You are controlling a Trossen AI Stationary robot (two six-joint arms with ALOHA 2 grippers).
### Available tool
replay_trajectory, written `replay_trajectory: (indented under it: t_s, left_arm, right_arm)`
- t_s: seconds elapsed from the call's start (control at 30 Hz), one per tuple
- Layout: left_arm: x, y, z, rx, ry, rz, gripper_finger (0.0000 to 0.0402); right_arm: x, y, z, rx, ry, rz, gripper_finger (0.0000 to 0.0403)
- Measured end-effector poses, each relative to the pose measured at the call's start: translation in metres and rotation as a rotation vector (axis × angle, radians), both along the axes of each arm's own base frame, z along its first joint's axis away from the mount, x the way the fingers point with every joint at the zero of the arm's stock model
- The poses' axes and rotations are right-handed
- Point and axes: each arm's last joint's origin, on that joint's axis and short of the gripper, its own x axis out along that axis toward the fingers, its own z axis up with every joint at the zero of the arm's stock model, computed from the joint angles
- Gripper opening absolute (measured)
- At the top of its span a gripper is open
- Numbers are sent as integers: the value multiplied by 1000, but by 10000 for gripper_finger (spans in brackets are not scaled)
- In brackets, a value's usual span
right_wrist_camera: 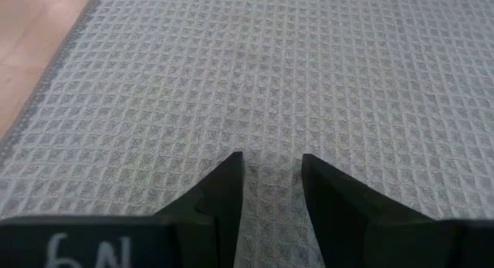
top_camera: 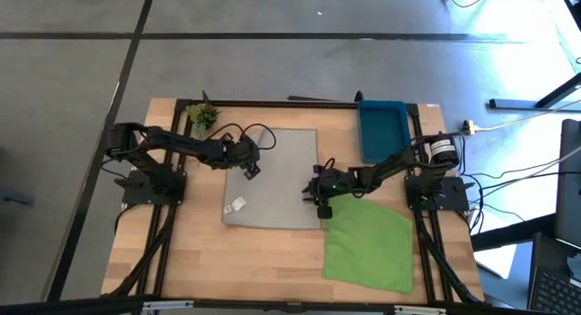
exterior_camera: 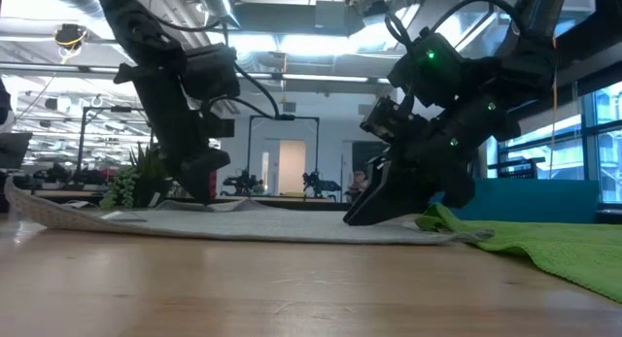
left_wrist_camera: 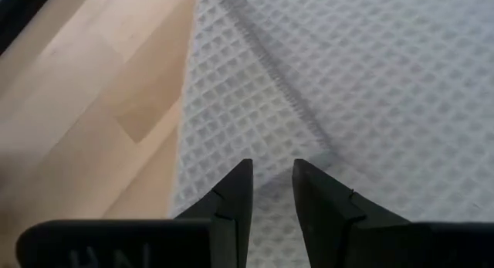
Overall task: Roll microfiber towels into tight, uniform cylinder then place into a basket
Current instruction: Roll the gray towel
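Observation:
The light grey towel [top_camera: 277,183] lies spread flat in the middle of the table, its white tag [top_camera: 238,204] near its near-left corner. My left gripper [top_camera: 252,170] is open, low over the towel's left part [left_wrist_camera: 272,169], beside a turned-over strip with a hem [left_wrist_camera: 285,98]. My right gripper [top_camera: 320,201] is open, low over the towel's right edge [right_wrist_camera: 270,156]. The green towel [top_camera: 368,247] lies flat at the near right. The blue basket [top_camera: 381,124] stands at the far right. My left gripper has its two fingertips [exterior_camera: 202,196] down at the grey towel's surface near its left edge, slanting down from the left. The fingers stand a little apart with flat cloth showing between them [left_wrist_camera: 272,183]; nothing is gathered or lifted. My right gripper has its fingertips [exterior_camera: 355,219] down at the grey towel's surface by its right edge, slanting down from the right. The fingers stand apart with flat cloth between them [right_wrist_camera: 270,175]; the towel stays flat on the table.
A small green plant sprig [top_camera: 201,115] stands at the far left corner, behind the left arm. The green towel's far corner [exterior_camera: 437,220] reaches close to the grey towel's right edge. Bare wood [top_camera: 218,260] shows at the near left.

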Motion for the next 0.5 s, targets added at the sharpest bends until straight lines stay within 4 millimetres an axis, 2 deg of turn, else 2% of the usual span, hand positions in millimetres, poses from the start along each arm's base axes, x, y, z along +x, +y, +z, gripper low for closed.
replay_trajectory:
  t_s: [0.3,0.5]
  left_arm:
    - [-3,11,0,3,32,-23,82]
    - [-5,7,14,-50,-32,-97,82]
  right_arm:
    - [0,0,0,0,3,0,136]
    - [0,0,-1,0,6,0,136]
